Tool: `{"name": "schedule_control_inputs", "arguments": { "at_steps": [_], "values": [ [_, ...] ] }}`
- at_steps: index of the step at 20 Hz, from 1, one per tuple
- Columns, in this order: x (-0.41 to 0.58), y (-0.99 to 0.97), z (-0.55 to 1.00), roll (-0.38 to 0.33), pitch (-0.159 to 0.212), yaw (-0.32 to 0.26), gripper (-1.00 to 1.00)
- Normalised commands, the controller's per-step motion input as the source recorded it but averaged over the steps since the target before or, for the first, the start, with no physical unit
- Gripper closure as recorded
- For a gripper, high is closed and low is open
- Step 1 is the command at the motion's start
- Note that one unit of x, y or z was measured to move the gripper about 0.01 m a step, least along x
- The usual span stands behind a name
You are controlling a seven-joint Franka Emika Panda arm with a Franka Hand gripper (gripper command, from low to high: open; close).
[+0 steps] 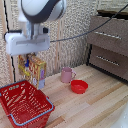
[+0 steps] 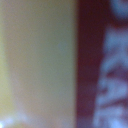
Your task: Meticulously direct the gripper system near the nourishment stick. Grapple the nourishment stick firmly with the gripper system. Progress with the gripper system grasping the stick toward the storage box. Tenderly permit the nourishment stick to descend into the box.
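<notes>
The gripper system (image 1: 31, 54), a white block on the bulky white arm, hangs over the top edge of the nourishment stick (image 1: 33, 70). The stick is a yellow-orange package with red and brown print, slightly tilted, just behind the far side of the storage box. The short dark fingers reach down onto the package's top and look closed on it. The storage box (image 1: 30, 111), a red mesh basket with a grey-blue rim handle, sits at the front of the exterior view's left. In the wrist view the package (image 2: 45, 60) fills the blurred picture, cream beside dark red print, and hides the fingers.
A pink mug (image 1: 66, 75) stands on the wooden table to the right of the package. A small red bowl (image 1: 79, 86) lies in front of the mug. A dark wooden drawer unit (image 1: 110, 42) stands at the back right, and a cable runs from it to the arm.
</notes>
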Motion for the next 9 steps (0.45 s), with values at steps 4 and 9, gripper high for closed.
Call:
{"name": "schedule_control_inputs", "arguments": {
  "at_steps": [4,9],
  "values": [
    [0.237,0.23,-0.41,-0.160,0.037,-0.006,-1.00],
    [0.249,-0.04,0.01,-0.017,0.023,-0.023,-1.00]
  ]
}}
